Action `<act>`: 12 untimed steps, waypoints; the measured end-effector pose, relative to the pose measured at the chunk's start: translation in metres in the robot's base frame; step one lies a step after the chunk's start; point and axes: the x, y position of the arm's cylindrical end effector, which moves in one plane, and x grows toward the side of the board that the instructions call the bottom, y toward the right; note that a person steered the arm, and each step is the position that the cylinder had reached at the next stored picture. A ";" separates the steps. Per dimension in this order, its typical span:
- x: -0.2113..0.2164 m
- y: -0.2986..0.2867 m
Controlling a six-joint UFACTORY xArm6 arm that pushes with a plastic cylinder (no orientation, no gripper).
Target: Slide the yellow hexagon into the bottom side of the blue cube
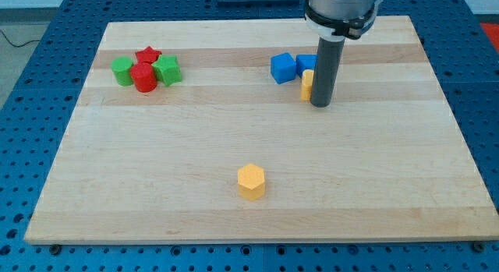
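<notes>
Upright, my tip (pixel 320 104) beside blue cube (pixel 283 68), far from yellow hexagon (pixel 251 181).

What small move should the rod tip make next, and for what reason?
Probably bring my tip down the view to just below the yellow hexagon. The tip stands by the blue cube near the view's top, far from the hexagon, which must be pushed upward toward the cube's bottom side.

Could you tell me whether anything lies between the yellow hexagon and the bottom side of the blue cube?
Nothing visible does. The yellow hexagon block sits alone near the view's bottom, with bare wooden board up to the blue cube. My tip and a small yellow block stand to the cube's right, off that path.
</notes>
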 end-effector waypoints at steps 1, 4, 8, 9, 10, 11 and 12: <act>0.023 -0.007; 0.159 -0.030; 0.189 -0.140; 0.205 -0.125; 0.183 -0.114; 0.142 -0.113; 0.097 -0.113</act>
